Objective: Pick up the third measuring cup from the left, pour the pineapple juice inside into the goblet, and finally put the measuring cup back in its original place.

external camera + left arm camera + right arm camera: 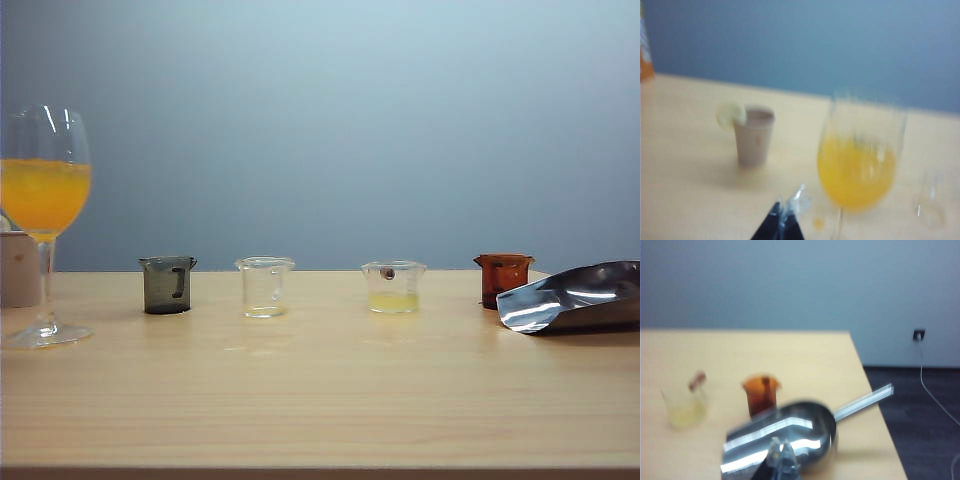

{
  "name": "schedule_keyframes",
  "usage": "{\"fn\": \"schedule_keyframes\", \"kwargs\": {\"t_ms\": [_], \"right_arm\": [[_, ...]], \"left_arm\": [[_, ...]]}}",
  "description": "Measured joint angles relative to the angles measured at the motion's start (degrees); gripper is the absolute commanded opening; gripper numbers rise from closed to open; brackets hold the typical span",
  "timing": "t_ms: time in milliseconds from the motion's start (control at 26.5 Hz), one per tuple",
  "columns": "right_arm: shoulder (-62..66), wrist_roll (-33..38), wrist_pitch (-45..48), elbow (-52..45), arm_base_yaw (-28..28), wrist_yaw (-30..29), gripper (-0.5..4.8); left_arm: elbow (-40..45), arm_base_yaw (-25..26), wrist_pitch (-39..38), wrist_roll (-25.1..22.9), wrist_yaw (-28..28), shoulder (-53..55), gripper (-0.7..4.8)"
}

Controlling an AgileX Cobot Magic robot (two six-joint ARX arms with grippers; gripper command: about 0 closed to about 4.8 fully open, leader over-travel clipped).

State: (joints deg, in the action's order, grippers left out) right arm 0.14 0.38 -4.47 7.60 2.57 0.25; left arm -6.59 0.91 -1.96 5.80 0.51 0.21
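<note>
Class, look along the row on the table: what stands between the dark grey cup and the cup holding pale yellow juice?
One clear, seemingly empty cup stands between the grey cup and the juice cup, with bare table either side. The exterior view shows this.

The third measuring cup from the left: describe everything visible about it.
The third measuring cup is a small clear plastic beaker with a flared rim and a short reddish-brown stub handle near the top. It stands upright on the wooden table, between a clear cup and an orange-brown cup, touching neither. Pale yellow pineapple juice fills roughly its lower third. No gripper touches it.
</note>
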Motion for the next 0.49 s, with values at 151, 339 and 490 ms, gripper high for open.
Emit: {"fn": "schedule_keyframes", "kwargs": {"t_ms": [151, 339, 490], "right_arm": [[0.68, 1.27, -6.23, 7.19, 0.00, 2.36, -0.04], [9.97, 1.75, -8.44, 15.72, 0.00, 2.54, -0.04], [19.85, 4.79, -8.37, 23.21, 0.02, 2.27, -0.04]], "left_arm": [[-9.22, 0.00, -3.63, -1.03, 0.17, 4.59, -0.05], [-18.36, 0.00, -4.98, -1.66, -1.20, 13.38, -0.05], [-25.77, -0.02, -4.87, -5.01, -3.02, 21.40, -0.05]]}}
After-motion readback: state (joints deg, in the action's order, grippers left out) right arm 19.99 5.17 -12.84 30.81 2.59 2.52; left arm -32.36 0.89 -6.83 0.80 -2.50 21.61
